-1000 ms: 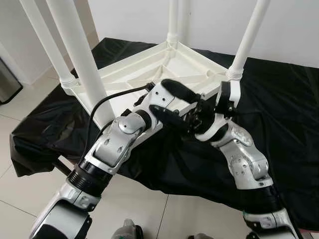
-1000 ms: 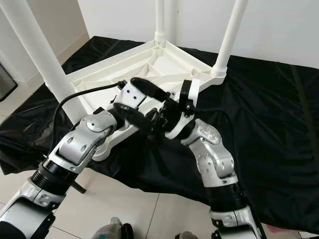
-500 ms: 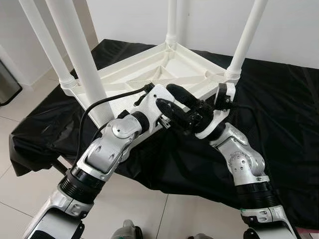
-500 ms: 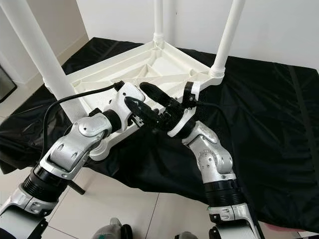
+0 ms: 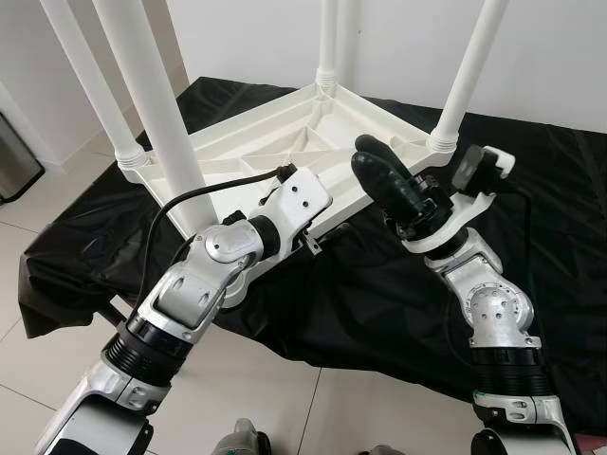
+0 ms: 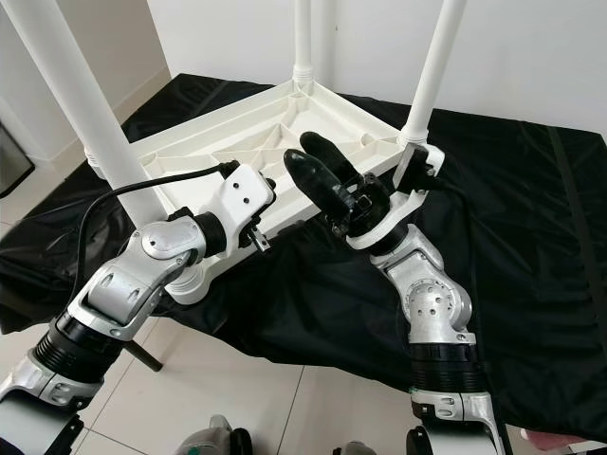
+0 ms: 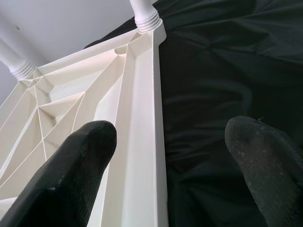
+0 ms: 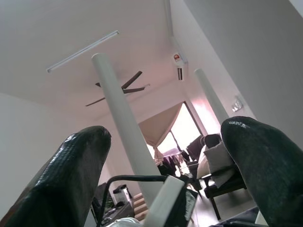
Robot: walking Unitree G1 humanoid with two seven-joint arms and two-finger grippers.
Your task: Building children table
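Pale tiled floor (image 5: 57,199) and white walls; a black cloth (image 5: 531,218) is spread over a low surface, its near edge hanging toward the floor, creased throughout; a grey bin (image 5: 14,156) stands at the left margin. No brand, label or legible writing can be made out on any item.

Children's table (image 5: 285,142): white plastic, lying upside down on the black cloth, its ribbed underside facing up with triangular webbing between raised ribs; four round white legs stand upright from threaded collars at the corners, among them the near-left leg (image 5: 156,123) and the right leg (image 5: 465,81); the surface is clean, matte and uniform in colour.

Left gripper (image 7: 163,165): at the table's near edge, fingers parted and holding nothing; the wrist view shows one fingertip (image 7: 71,165) over the white rim and the other over the black cloth, the rim running between them. A black cable (image 5: 204,194) loops from the left wrist.

Right gripper (image 5: 384,175): raised above the table's near-right portion, beside the right leg, pointing upward; fingers spread apart and empty; its wrist view looks up to a ceiling fan (image 8: 125,87).
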